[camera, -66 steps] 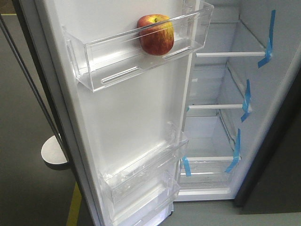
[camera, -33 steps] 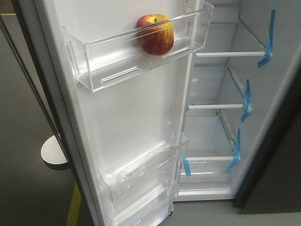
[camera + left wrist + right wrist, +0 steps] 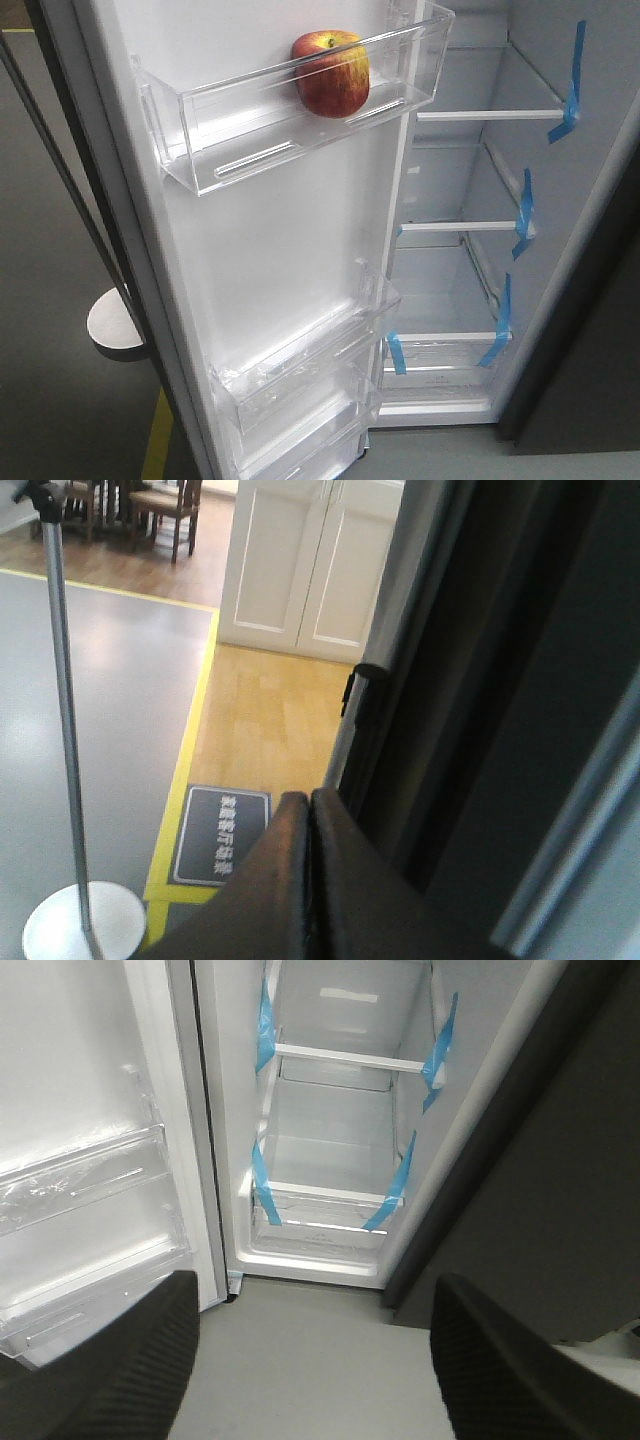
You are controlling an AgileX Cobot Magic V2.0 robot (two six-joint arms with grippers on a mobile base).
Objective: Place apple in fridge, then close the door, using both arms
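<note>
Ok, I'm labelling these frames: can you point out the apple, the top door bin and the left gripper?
apple (image 3: pixel 331 78), front view, middle of its red skin.
top door bin (image 3: pixel 235 132), front view, bare clear front wall.
left gripper (image 3: pixel 309 815), left wrist view, seam where its fingertips meet.

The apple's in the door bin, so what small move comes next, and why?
Probably start pushing the door closed with the left gripper, shut by its outer side: the apple already sits in the top door bin, and the door stands open.
</note>
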